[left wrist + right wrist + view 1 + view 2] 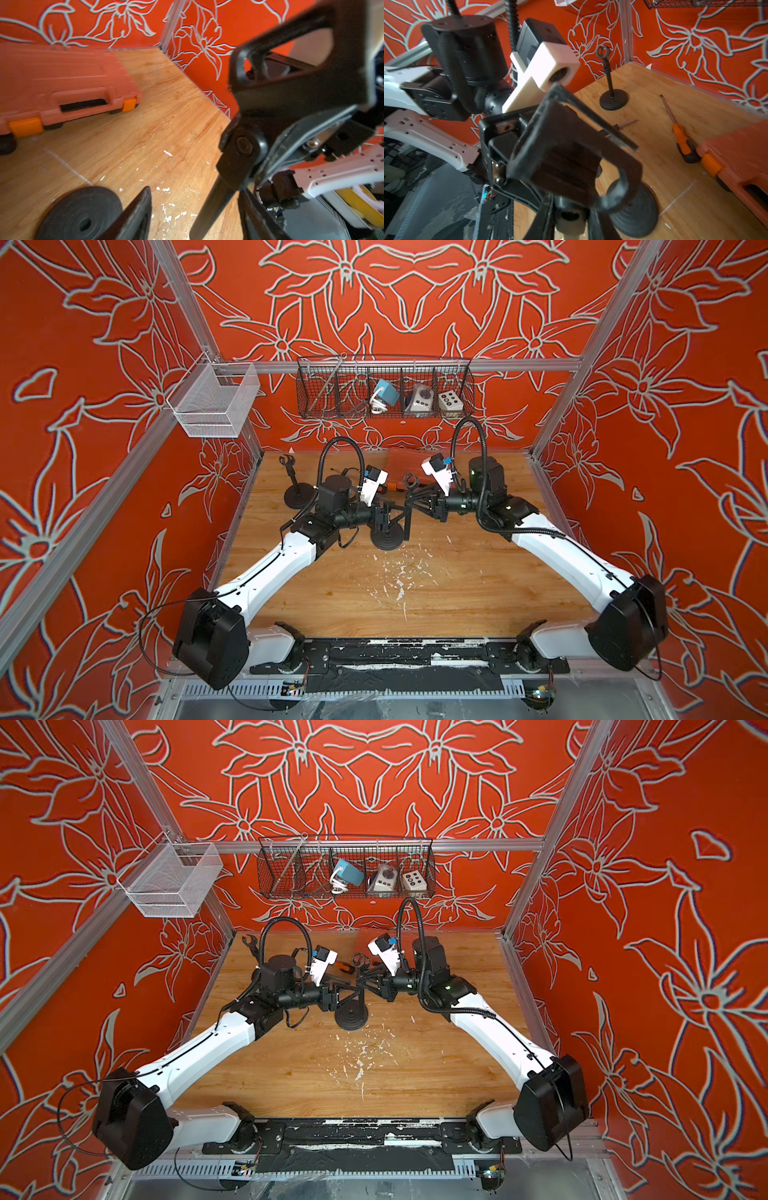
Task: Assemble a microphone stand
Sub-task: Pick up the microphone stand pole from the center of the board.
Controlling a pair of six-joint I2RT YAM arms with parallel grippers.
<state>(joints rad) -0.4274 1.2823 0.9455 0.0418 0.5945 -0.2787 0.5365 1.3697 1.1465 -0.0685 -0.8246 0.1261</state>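
**Pole [214, 199] in R gripper [415, 499]**

R gripper clamped on pole near its clip joint. Pole hangs just beside round base [388, 537], approx. middle of bench [415, 593]. L gripper [401, 519] wide open, jaws either side of pole's lower part, not gripping.

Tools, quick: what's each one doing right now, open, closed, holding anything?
Left tool: open, straddling the stand pole, not gripping it.
Right tool: closed on the microphone clip at the pole's top.
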